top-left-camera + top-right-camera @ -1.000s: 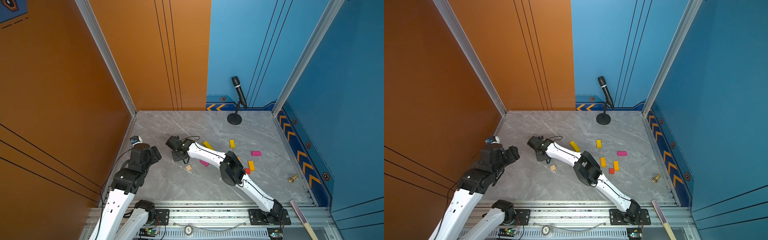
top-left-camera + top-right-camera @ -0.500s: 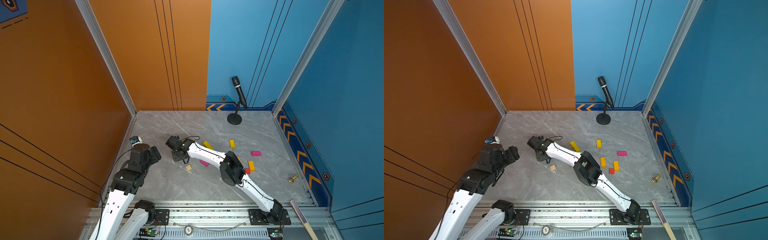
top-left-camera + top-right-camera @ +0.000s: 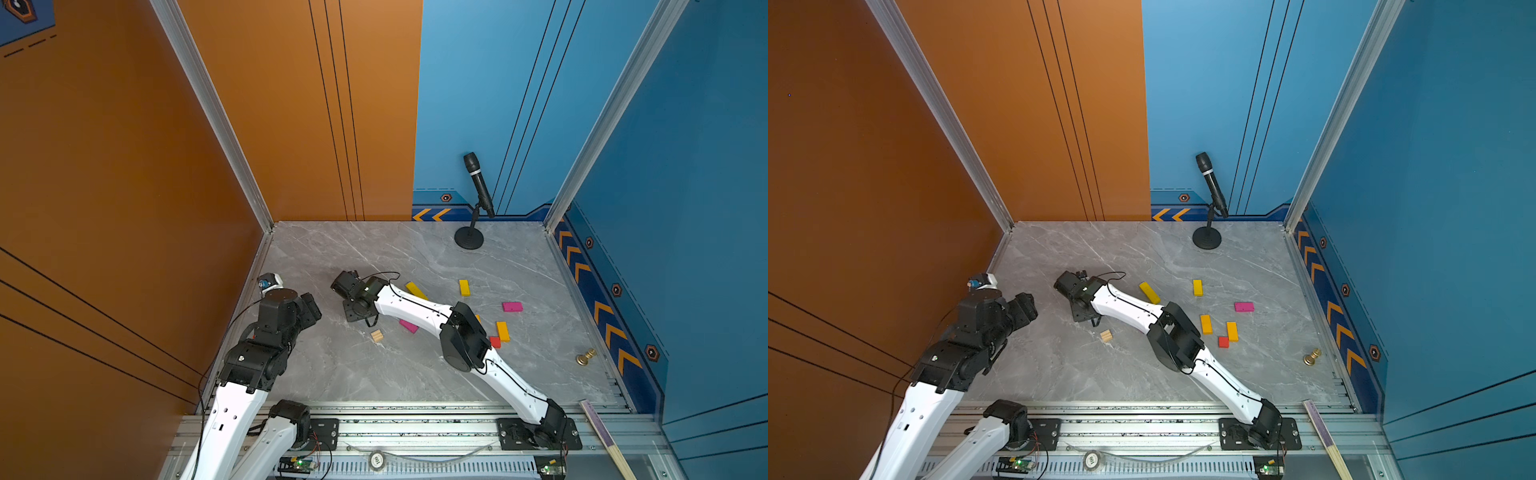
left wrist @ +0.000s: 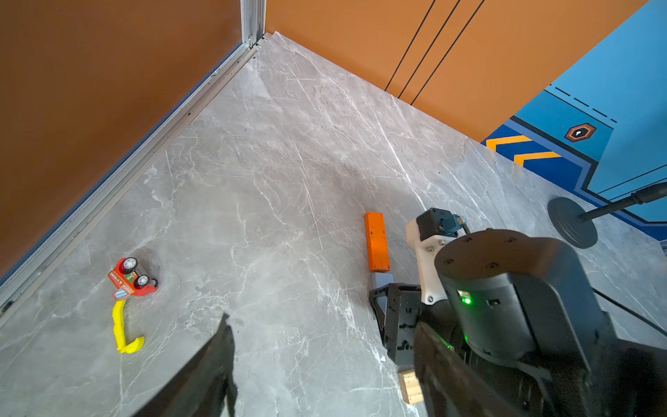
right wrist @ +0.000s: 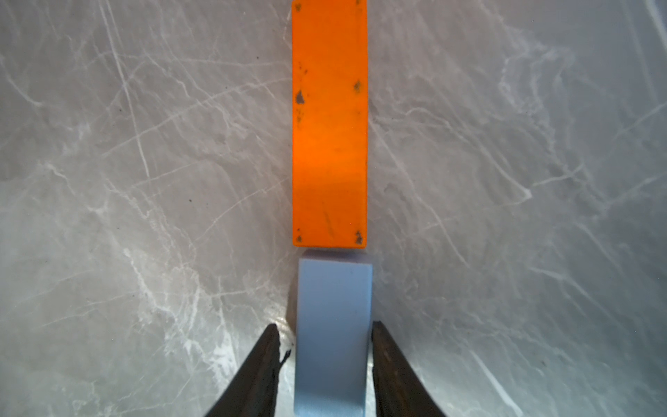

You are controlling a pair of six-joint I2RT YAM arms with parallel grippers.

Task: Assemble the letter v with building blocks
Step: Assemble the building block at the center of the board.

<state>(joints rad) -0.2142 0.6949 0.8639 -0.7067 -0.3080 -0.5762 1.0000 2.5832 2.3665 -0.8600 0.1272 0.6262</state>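
The orange block [image 5: 329, 126] lies flat on the grey marble table, with the light blue block [image 5: 334, 289] end to end against it. My right gripper [image 5: 323, 325] is low over the table and open, one finger on each side of the light blue block with thin gaps. Both blocks also show in the left wrist view, orange block [image 4: 376, 241] and light blue block [image 4: 382, 279]; the right gripper [image 3: 356, 309] hides them in both top views. A plain wood cube [image 3: 377, 336] lies just in front of it. My left gripper [image 4: 323, 321] hovers open and empty at the table's left side.
Loose blocks lie on both sides of the right arm: yellow [image 3: 415, 290], yellow [image 3: 464, 287], pink [image 3: 512, 306], pink [image 3: 409, 326], amber [image 3: 502, 331], amber, red [image 3: 494, 342]. A microphone stand [image 3: 469, 239] stands at the back, a brass knob [image 3: 585, 357] at the right, a toy truck [image 4: 130, 278] near the left wall.
The right jaws have opened off the light blue block. Neither arm has visibly shifted in the top views.
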